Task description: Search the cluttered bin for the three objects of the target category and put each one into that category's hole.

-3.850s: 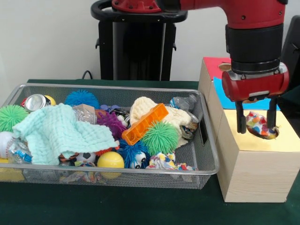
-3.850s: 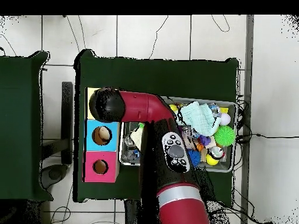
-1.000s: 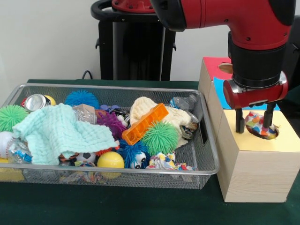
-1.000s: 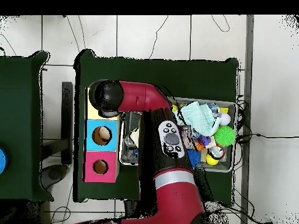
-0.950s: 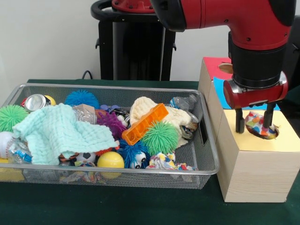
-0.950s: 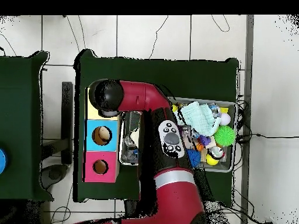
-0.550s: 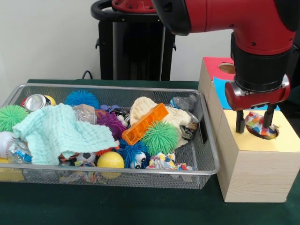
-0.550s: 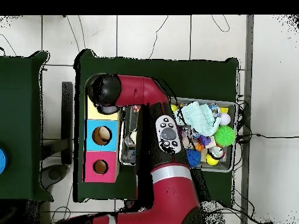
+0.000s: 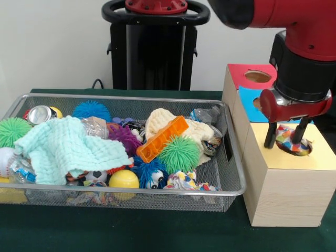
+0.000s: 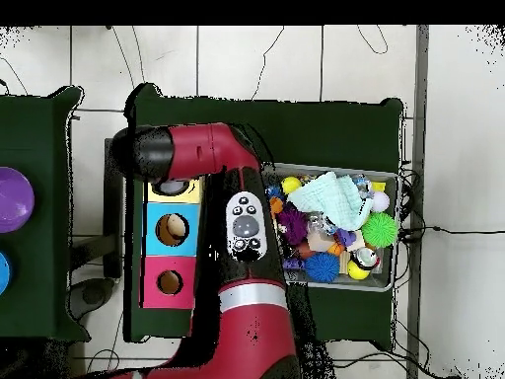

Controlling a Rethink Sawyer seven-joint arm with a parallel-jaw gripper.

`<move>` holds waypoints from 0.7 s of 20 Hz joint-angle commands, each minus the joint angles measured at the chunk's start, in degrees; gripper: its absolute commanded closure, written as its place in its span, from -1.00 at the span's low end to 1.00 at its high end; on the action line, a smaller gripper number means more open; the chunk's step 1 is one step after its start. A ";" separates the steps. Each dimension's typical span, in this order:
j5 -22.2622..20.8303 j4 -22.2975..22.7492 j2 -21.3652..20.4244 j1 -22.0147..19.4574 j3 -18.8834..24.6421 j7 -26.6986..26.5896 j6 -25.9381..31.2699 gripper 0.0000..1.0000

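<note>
A colourful rag [image 9: 292,143] lies in the round hole of the yellow-faced box [image 9: 320,157], partly sunk in, its top above the rim. My gripper [image 9: 284,137] hangs right over that hole, open, with one finger on each side of the rag's far part; I cannot tell if they touch it. A second colourful rag [image 9: 185,181] lies against the near rim of the wire mesh bin [image 9: 131,97], under the green spiky ball. In the overhead view my arm hides the gripper and most of the yellow face [image 10: 190,188]. A third rag does not show.
The bin holds a mint waffle cloth [image 9: 68,147], a cream knitted cloth [image 9: 163,121], an orange block [image 9: 161,138], spiky balls, a yellow ball [image 9: 123,180] and cans. The blue-faced hole [image 10: 172,229] and red-faced hole [image 10: 170,283] stand beside the yellow one.
My arm has swung toward the picture's right in the front view and its elbow has shifted. The gripper stays over the yellow hole, now tilted. The rag has not moved.
</note>
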 commanded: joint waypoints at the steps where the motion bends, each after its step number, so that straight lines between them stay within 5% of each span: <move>1: -3.80 3.96 0.24 1.60 -5.91 15.60 -7.35 -1.00; 6: -2.69 10.73 -3.58 2.28 -6.63 19.02 -23.39 -1.00; 14: -0.75 15.32 -9.30 6.14 -11.95 20.40 -29.36 -1.00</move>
